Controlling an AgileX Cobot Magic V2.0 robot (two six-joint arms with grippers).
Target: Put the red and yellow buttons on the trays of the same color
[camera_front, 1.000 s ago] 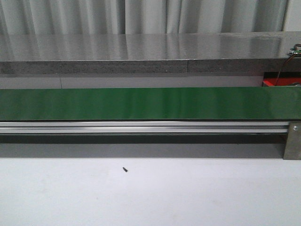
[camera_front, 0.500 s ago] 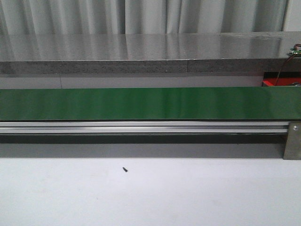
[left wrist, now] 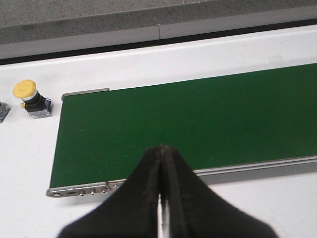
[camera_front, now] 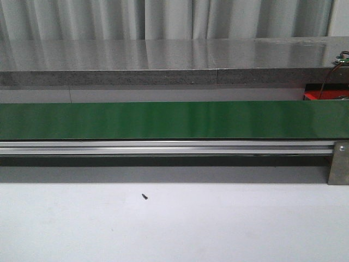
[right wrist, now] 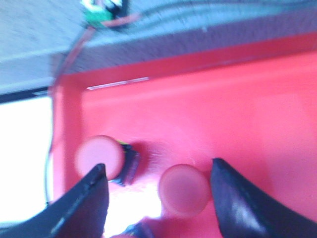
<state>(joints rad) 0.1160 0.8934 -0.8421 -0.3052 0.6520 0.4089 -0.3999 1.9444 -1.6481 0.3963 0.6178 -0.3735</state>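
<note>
Fingers (right wrist: 225, 198) wide apart over blurred round red buttons (right wrist: 184, 190).

I work in a lab or industrial test cell: a green conveyor belt (camera_front: 174, 120) on an aluminium rail (camera_front: 163, 147) crosses my white surface (camera_front: 174, 224), grey curtains (camera_front: 163, 19) at twelve o'clock, loose wiring (camera_front: 339, 59) at two.

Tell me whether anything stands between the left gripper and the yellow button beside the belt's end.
Nothing visible does. The left gripper, shut, hangs over the near edge of the green belt; the yellow button stands on the white table past the belt's end, with only bare belt and tabletop between them.
</note>
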